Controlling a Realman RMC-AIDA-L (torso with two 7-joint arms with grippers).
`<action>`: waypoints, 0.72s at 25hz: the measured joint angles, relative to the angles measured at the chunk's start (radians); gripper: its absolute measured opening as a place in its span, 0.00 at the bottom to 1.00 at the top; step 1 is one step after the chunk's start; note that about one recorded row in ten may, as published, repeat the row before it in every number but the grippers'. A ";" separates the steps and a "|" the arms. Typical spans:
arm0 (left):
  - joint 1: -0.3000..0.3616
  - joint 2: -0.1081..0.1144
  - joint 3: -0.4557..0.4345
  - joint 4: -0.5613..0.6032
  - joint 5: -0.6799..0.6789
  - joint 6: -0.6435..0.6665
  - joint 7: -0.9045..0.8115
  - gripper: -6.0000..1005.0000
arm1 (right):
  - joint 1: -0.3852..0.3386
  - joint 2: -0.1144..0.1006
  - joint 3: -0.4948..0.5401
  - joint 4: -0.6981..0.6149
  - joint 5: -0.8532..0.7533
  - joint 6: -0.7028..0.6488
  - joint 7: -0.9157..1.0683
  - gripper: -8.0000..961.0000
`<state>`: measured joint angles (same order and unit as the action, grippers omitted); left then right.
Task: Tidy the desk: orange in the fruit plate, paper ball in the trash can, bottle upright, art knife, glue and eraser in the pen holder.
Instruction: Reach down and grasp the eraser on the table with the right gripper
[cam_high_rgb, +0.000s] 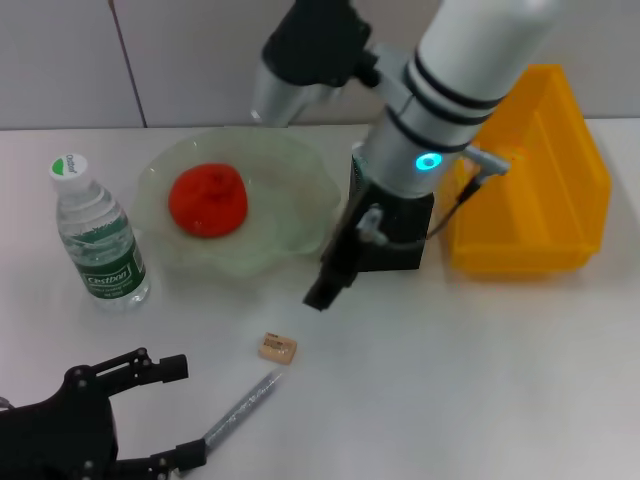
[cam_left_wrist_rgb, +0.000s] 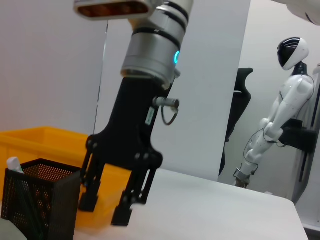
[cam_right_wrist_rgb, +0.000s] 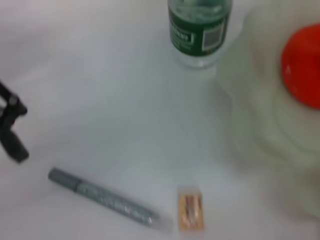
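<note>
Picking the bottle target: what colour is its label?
Dark green label on the bottle, clearest in the head view.

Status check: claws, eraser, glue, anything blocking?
Right claw open, empty, above desk beside pen holder. Left claw open, low, near glue. Eraser and glue on desk, unobstructed.

Pale grey panelled walls stand behind, with a white humanoid robot by a far wall.

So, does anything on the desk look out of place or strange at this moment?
Two things lie loose on the desk: the eraser and the glue, flat between the left claw and the right claw, outside the pen holder. The bottle stands upright; the orange sits in the fruit plate. Nothing is spilled.
</note>
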<state>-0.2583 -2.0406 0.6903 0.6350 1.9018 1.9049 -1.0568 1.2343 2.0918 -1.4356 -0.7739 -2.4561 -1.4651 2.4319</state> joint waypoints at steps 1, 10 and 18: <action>0.001 0.000 0.000 0.000 0.000 0.000 0.001 0.86 | 0.005 0.000 -0.019 0.018 0.020 0.024 0.000 0.60; 0.008 0.003 -0.007 0.000 0.008 -0.007 0.005 0.86 | -0.007 0.001 -0.285 0.093 0.217 0.259 0.027 0.60; 0.008 0.003 -0.008 0.000 0.010 -0.016 0.006 0.86 | -0.045 0.001 -0.504 0.106 0.335 0.427 0.070 0.60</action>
<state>-0.2500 -2.0374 0.6825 0.6350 1.9114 1.8885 -1.0507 1.1892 2.0923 -1.9399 -0.6678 -2.1214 -1.0380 2.5017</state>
